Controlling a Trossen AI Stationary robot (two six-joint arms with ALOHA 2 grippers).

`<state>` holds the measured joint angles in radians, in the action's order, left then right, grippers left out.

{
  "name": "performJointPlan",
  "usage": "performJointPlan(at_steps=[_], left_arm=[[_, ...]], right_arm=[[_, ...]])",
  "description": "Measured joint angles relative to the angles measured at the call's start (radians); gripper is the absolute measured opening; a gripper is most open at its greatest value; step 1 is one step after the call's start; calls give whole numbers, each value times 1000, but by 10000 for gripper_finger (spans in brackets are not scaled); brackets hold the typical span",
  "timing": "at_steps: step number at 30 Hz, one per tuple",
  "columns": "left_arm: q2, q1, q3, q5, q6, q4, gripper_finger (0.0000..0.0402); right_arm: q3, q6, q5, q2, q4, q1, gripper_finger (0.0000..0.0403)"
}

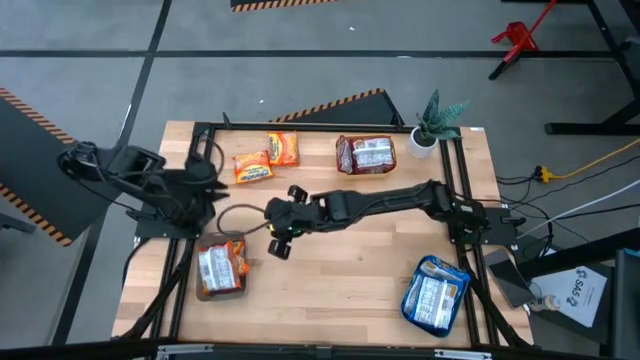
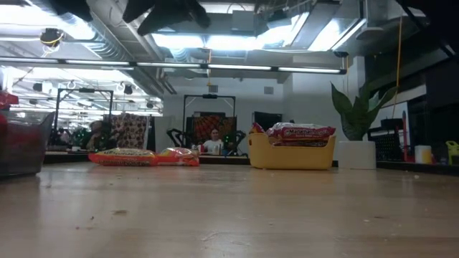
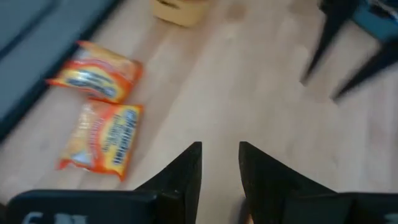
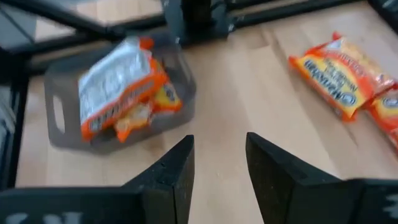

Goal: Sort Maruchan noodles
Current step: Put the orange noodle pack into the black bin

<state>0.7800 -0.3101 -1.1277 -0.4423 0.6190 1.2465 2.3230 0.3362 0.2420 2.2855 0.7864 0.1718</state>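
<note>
The sorting looks nearly finished. In the high view, the grey tray (image 1: 190, 285) at the left front of the desk (image 1: 340, 270) already holds orange packets (image 1: 221, 267), the yellow bowl (image 1: 343, 160) at the back carries the red-and-white packets (image 1: 366, 154), and the teal tray (image 1: 411, 300) at the right front is filled with blue-and-white packets (image 1: 436, 293). What is left, by the look of it, are two loose orange packets lying on the bare wood at the back left: one packet (image 1: 252, 167) just beside the other packet (image 1: 283, 148), about touching. The left pincer (image 3: 220, 163) hovers near that pair, its fingers parted with nothing between them, and its wrist view shows both loose packets lying on the wood ahead. The right pincer (image 4: 219, 155) reaches across to the middle of the desk near the grey tray, its fingers also parted and empty. I judge that the remaining work is to pick up each of the two orange packets and carry them to the grey tray; the other two kinds appear already sorted.
</note>
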Motion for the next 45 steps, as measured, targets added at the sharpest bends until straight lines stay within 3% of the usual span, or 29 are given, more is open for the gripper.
performJointPlan(at_steps=[6, 12, 16, 20, 25, 28, 33, 40, 45], left_arm=[[14, 155, 5, -51, -91, -31, 100], [118, 381, 6, 86, -282, -109, 117], [207, 561, 7, 123, -415, -174, 125], [295, 783, 6, 318, -556, -281, 126], [434, 1018, 6, 470, -708, -391, 126], [519, 1119, 6, 581, -774, -432, 126], [673, 1211, 7, 763, -840, -456, 135], [782, 1236, 6, 636, -936, -472, 178], [813, 1249, 6, 518, -947, -470, 220]], right_arm=[[2, 24, 0, -26, 34, -43, 131], [5, 21, 11, -109, 88, -113, 131], [2, -3, 9, -152, 173, -172, 131], [3, -79, 9, -214, 247, -239, 131], [3, -194, 8, -257, 323, -328, 131], [3, -256, -18, -280, 373, -390, 131], [3, -341, -166, -305, 405, -509, 131], [-6, -425, -359, -306, 416, -649, 131], [-17, -481, -423, -304, 431, -726, 131]])
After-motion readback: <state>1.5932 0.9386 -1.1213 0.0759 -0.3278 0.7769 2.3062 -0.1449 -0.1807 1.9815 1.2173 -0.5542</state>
